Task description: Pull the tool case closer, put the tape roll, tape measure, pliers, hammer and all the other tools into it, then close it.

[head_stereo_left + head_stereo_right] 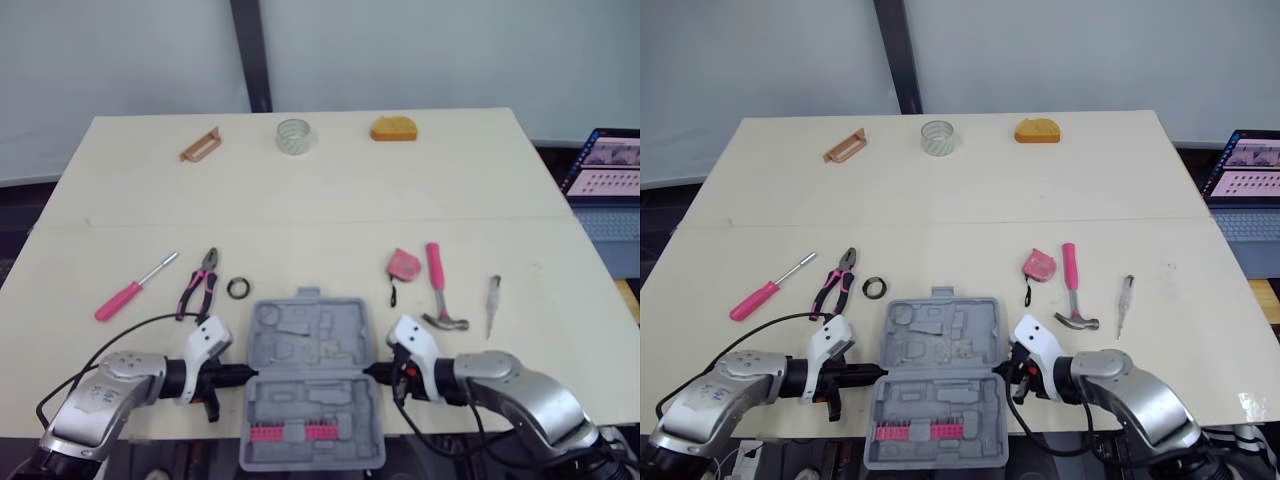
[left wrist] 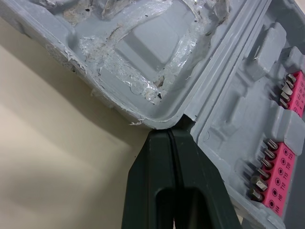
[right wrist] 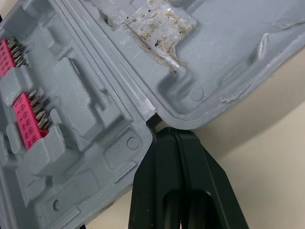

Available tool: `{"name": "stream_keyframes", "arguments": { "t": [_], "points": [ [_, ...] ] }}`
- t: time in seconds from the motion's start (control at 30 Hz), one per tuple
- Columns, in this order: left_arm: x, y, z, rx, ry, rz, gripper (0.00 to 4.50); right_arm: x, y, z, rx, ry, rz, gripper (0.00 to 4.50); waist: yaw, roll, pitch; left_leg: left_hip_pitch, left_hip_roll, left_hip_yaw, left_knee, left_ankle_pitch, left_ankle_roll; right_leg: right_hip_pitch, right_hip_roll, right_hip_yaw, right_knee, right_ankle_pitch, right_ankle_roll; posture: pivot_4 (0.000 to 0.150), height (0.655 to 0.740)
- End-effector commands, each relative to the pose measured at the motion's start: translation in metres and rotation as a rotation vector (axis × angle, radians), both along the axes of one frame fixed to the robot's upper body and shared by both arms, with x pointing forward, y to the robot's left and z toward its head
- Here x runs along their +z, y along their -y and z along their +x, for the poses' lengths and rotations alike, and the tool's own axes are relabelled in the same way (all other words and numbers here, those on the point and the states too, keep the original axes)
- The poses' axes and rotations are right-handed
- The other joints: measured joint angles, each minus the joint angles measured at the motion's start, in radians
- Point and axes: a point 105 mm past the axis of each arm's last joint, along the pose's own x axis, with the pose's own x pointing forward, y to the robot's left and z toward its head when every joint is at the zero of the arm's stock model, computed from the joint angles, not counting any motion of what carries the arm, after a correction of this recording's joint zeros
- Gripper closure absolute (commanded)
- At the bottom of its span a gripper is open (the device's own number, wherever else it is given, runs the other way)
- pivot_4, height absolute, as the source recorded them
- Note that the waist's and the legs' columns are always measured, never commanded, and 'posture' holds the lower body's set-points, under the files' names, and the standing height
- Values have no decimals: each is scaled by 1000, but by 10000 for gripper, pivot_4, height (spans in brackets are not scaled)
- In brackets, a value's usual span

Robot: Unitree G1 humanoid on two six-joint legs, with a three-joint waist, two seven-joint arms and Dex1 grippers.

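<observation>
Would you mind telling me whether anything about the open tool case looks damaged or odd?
Yes: the tool case looks worn. Its far half has ragged, frayed edges and torn, dirty film stuck in its moulded recesses.

Case (image 1: pixel 312 380) lies open at centre on the table (image 1: pixel 330 200), lid half behind, near half poking over the table's near edge. Bit strips (image 1: pixel 290 432) sit in that near half. Left tool (image 1: pixel 247 373) touches the case's left side at the hinge, and right tool (image 1: pixel 369 373) touches the right side, same spot. Left of the lid come the tape roll (image 1: pixel 238 288), then pliers (image 1: pixel 199 285), with the screwdriver (image 1: pixel 135 288) farthest out. Right of the lid sits the tape measure (image 1: pixel 404 264), hammer (image 1: pixel 438 288) just beside it, tester (image 1: pixel 492 303) farther right. Along the far edge, left to right: bracket (image 1: pixel 199 145), second roll (image 1: pixel 294 136), sponge (image 1: pixel 394 129). Laptop (image 1: pixel 605 175) is off the table, right.
</observation>
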Motion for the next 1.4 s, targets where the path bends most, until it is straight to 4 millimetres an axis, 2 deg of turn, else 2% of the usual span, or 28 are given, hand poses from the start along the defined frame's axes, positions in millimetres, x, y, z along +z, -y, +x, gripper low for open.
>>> {"name": "stream_keyframes", "arguments": {
  "t": [0.03,0.5,0.7,1.0,1.17,1.33,1.4],
  "points": [
    [4,8,-6,-46,6,-21,45000,9,-11,-9,74,8,48,44505,0,0,0,0,0,0,0,0,0,0,0,0,0,0,0,1500,7400],
    [8,2,2,-14,36,-20,45000,9,-4,-4,50,24,41,44505,0,0,0,0,0,0,0,0,0,0,0,0,0,0,0,1500,7400],
    [10,-1,2,2,37,-22,45000,10,9,-2,23,29,25,44505,1,0,0,0,0,0,0,0,0,0,0,0,0,0,0,1500,7400],
    [6,-5,-3,21,25,-18,45000,7,13,-7,21,13,19,44505,1,0,0,0,0,0,0,0,0,0,0,0,0,0,0,1500,7400],
    [12,-17,-5,80,35,-20,45000,15,31,-3,-35,17,42,44505,1,0,0,0,0,0,0,0,0,0,0,0,0,0,0,1500,7400],
    [34,-34,0,181,89,-60,45000,33,51,0,-93,53,131,44505,5,0,0,0,0,0,0,0,1,1,0,0,-1,0,0,1500,7400],
    [46,-47,7,259,129,-91,45000,46,66,4,-134,87,176,44505,5,0,0,0,0,0,0,-1,1,1,0,0,-1,0,0,1500,7400]
  ]
}}
